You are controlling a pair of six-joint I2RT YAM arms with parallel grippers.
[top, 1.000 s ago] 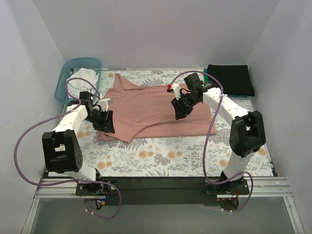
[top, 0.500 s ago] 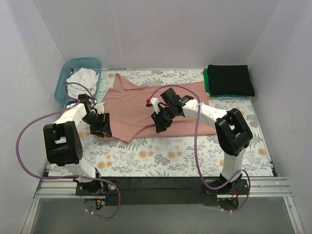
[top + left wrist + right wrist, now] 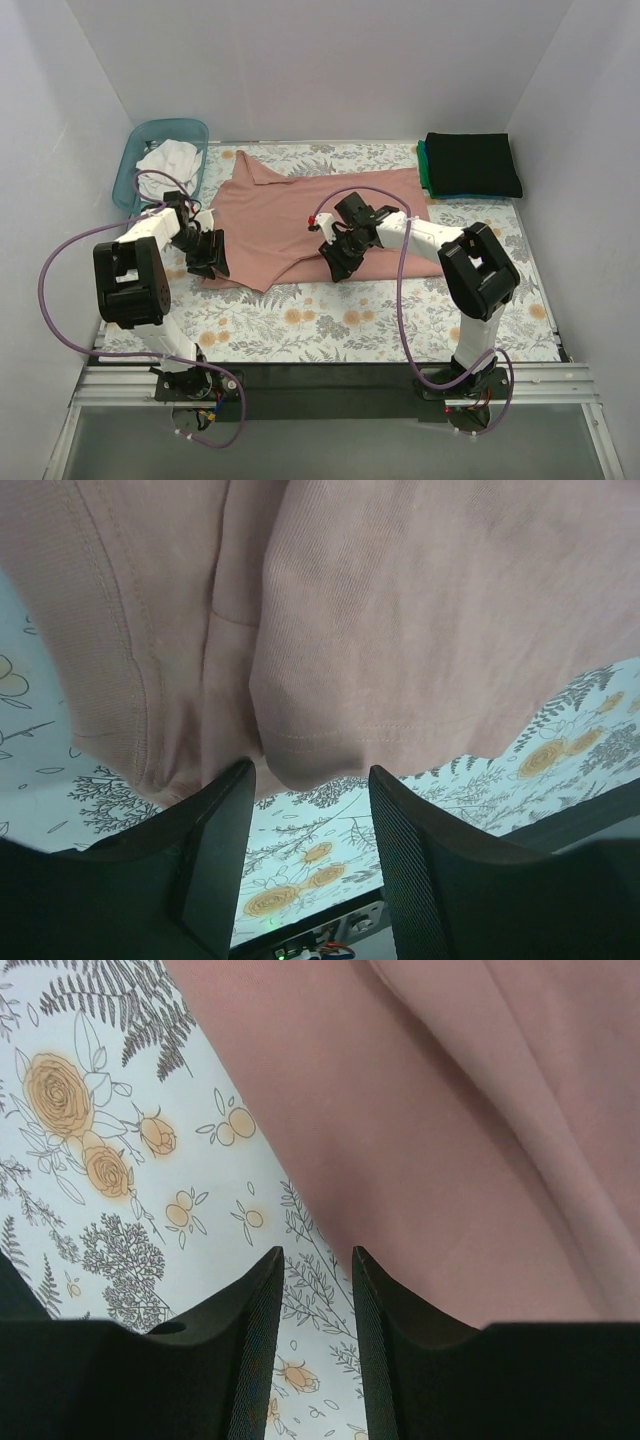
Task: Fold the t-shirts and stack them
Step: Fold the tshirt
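Observation:
A large dusty-pink t-shirt [image 3: 282, 212] lies spread on the floral tablecloth [image 3: 330, 320]. My left gripper [image 3: 211, 264] stands open at its near left corner. In the left wrist view the shirt's [image 3: 400, 630] rounded hem corner sits just at the tips of that gripper [image 3: 308, 780], with only tablecloth showing in the gap. My right gripper [image 3: 337, 265] is open at the shirt's near edge. In the right wrist view the gap of that gripper [image 3: 315, 1260] shows bare cloth, and the pink edge [image 3: 450, 1110] runs beside the right finger [image 3: 380, 1300].
A folded black t-shirt [image 3: 472, 163] lies on a teal-green one [image 3: 424, 172] at the back right. A translucent teal basket [image 3: 150, 133] at the back left holds a white t-shirt [image 3: 168, 158]. White walls close in three sides.
My right gripper has moved left and toward me, from over the shirt's right middle down to its near edge. My left gripper has stayed at the near left corner.

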